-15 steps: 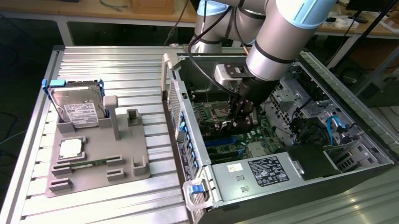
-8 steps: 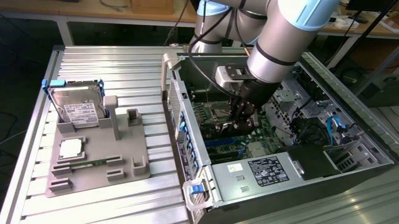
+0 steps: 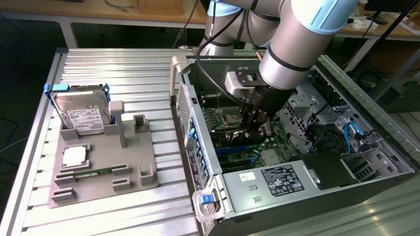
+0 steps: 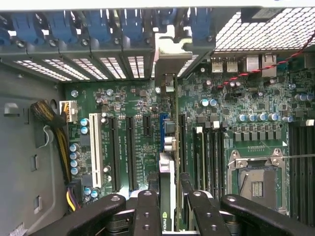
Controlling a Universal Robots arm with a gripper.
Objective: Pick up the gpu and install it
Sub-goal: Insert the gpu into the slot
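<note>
The gpu (image 4: 168, 162) appears edge-on in the wrist view as a thin card standing upright over the motherboard (image 4: 246, 98). Its silvery end bracket (image 4: 170, 54) reaches the row of rear slot openings. My gripper (image 4: 168, 214) is shut on the card's near end, with one black finger (image 4: 146, 211) on each side of it. In the exterior view the gripper (image 3: 256, 127) is low inside the open computer case (image 3: 196, 147), just above the board. I cannot tell whether the card's edge sits in a slot.
Long expansion slots (image 4: 114, 152) lie beside the card and the CPU socket (image 4: 256, 179) on its other side. Blue latches (image 4: 98, 24) line the case's rear wall. Outside the case, a grey fixture (image 3: 131, 167) holds a hard drive (image 3: 82, 115) and a memory stick (image 3: 88, 172).
</note>
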